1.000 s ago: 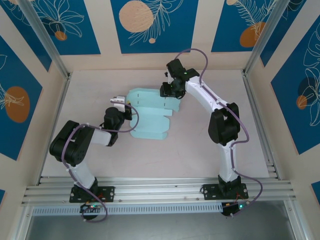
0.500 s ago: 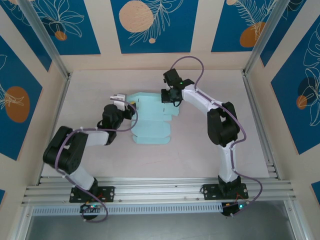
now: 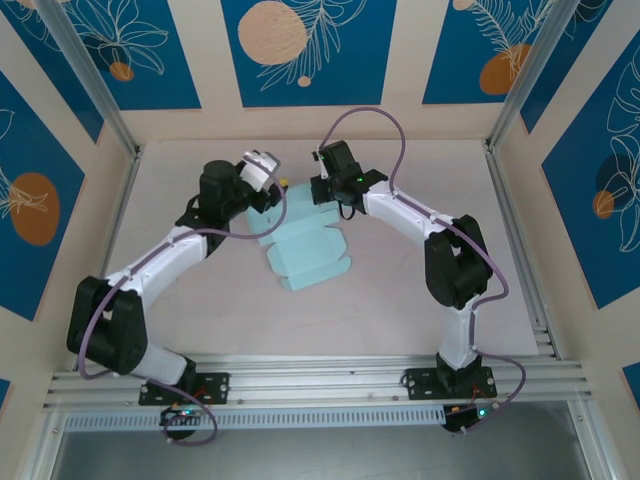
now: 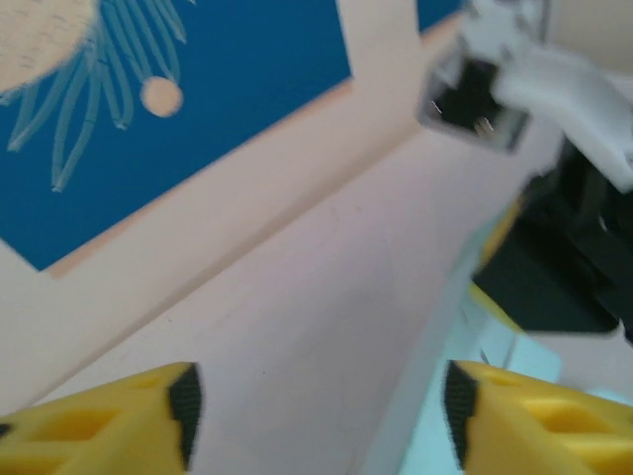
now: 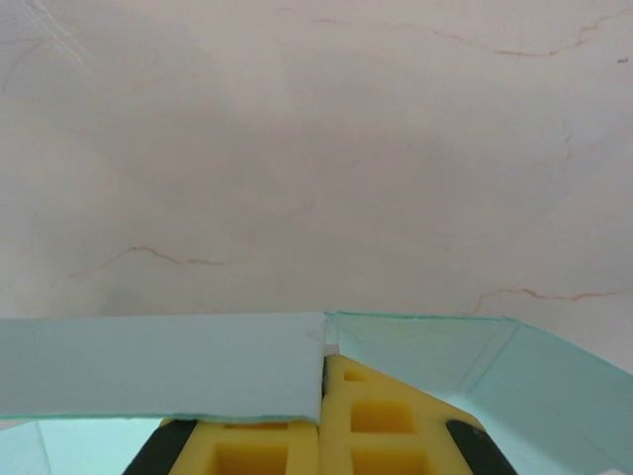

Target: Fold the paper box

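Where the paper box (image 3: 308,258) lies: middle of the table (image 3: 400,300), between the two arms. Its near part is flat on the surface and its far end stands up toward the grippers.
box form: pale mint card, a part-folded sheet with creases and flaps showing; not yet a closed box.
right gripper (image 3: 318,190): at the far right edge of the card. In the right wrist view its yellow fingers (image 5: 247,455) are drawn together with a card panel standing across them. Judged to be pinching that upright wall.
reason for the pinch: probably to keep the raised wall from dropping flat and to stop the sheet sliding.
left gripper (image 3: 272,192): at the far left edge, facing the right one. In the left wrist view its fingers are spread wide and grip nothing; a card edge (image 4: 425,386) rises in the gap, nearer the right-hand finger.
reason for the spread: judged to be lining up around the neighbouring wall or flap, ready to close.
stage: walls part-formed, flaps not yet tucked.
risk: thin card; an off-crease squeeze could buckle it.
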